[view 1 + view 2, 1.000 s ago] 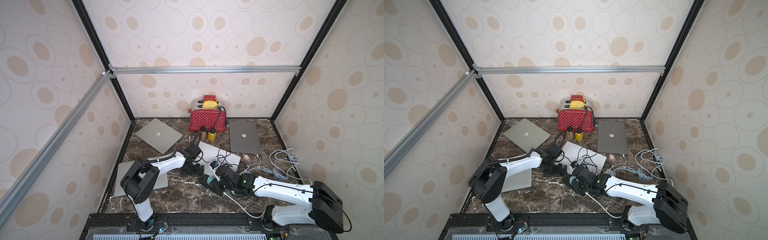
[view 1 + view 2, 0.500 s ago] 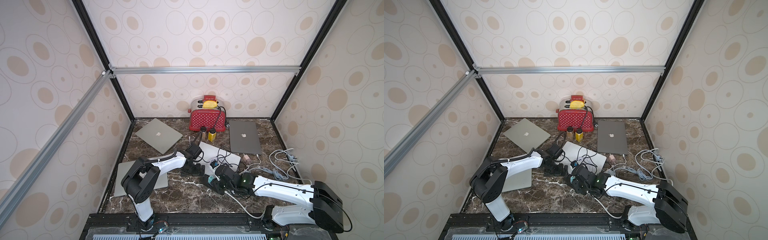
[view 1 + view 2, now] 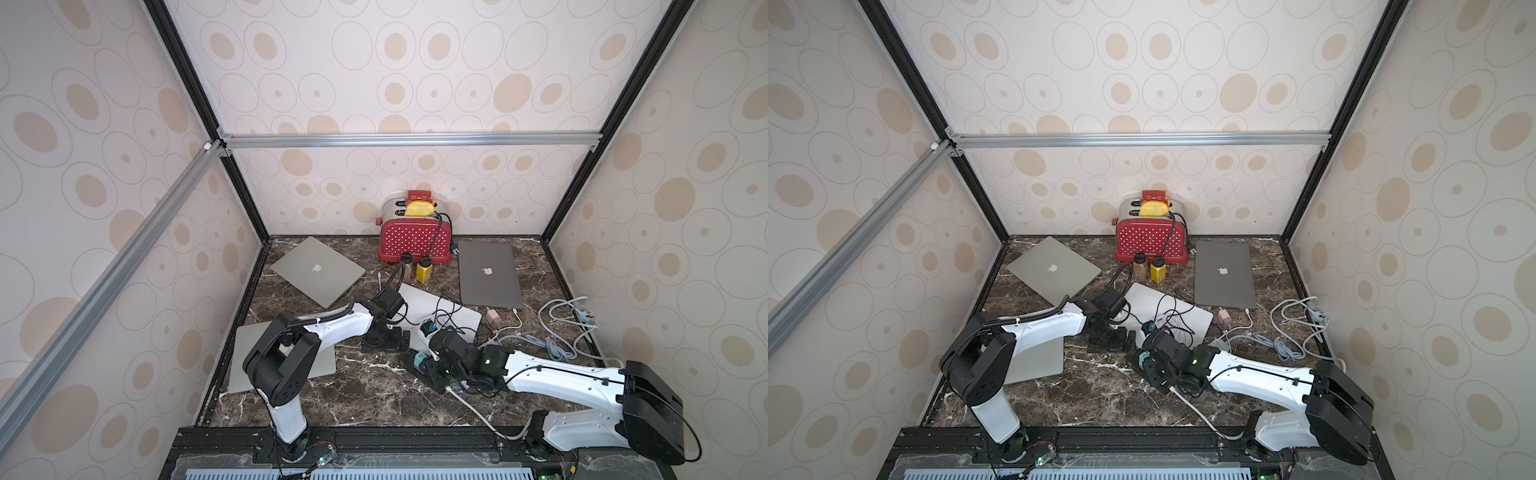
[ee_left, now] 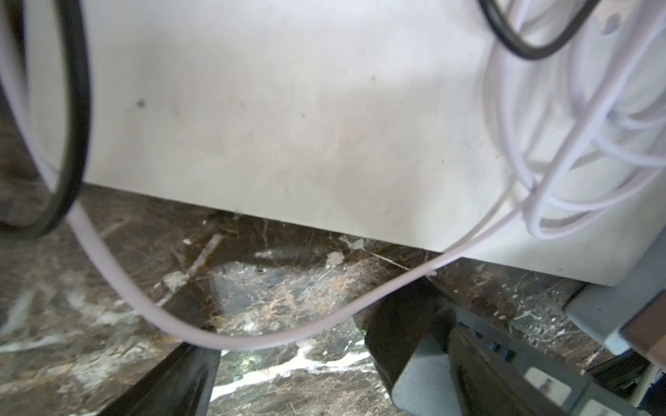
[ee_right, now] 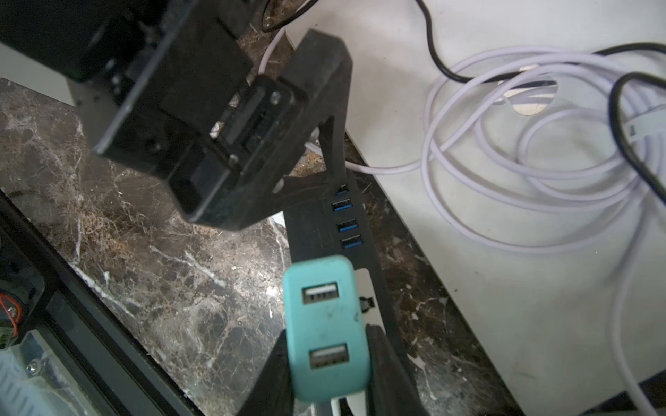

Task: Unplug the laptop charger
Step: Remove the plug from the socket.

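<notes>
The teal charger [image 5: 326, 324] is pinched by its flanks in the right gripper [image 5: 326, 345], at the end of the black power strip [image 5: 317, 230] away from its blue ports, beside the white laptop [image 5: 486, 288]; such a grip is presumably taken so that it can be drawn straight out. The left gripper [image 3: 383, 337] is held spread wide and empty at the strip's other end, apparently to pin it against the pull; whether the plug is seated cannot be made out.

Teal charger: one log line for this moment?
right gripper: shut on teal charger | left gripper: open, at power strip | unplugged: cannot tell
</notes>
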